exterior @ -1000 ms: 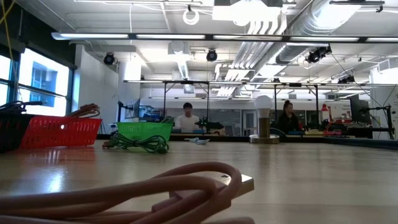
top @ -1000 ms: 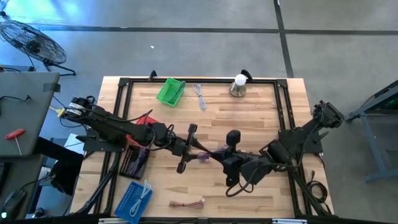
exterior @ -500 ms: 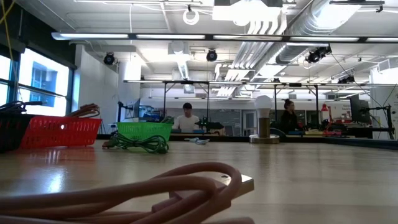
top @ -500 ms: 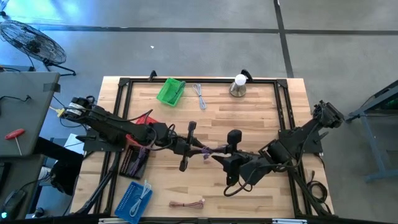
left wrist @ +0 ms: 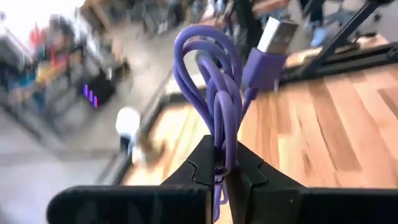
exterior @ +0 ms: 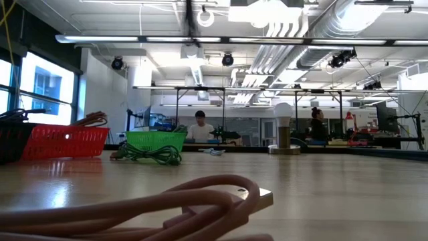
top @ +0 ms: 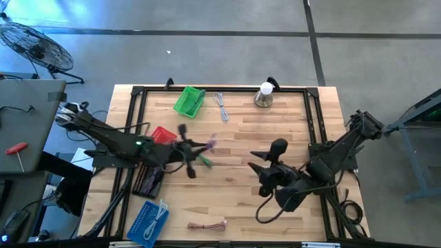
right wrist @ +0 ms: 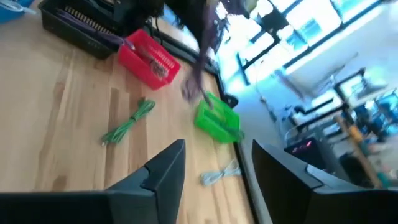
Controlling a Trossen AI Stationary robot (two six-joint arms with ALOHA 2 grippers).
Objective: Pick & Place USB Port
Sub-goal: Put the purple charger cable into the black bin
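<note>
We saw a red basket [top: 162, 134], a green basket [top: 189, 101] and a green cable [right wrist: 129, 122] on the table [top: 234, 131]. The left gripper [left wrist: 222, 168] held the coiled purple USB cable [left wrist: 214, 87], pinched between its fingers, above the table. The right gripper [right wrist: 214, 165] stood partly open, holding nothing.

The wooden table [top: 234, 200] carries a green basket [top: 189, 101], a white cable [top: 221, 106] and a lamp [top: 264, 95] at the far side, a red basket [top: 162, 135] and a blue basket [top: 148, 222] on the left, a pink cable [top: 208, 225] near.

Grey concrete floor [top: 227, 62], fan [top: 31, 43], bright ceiling lights [exterior: 221, 39].
</note>
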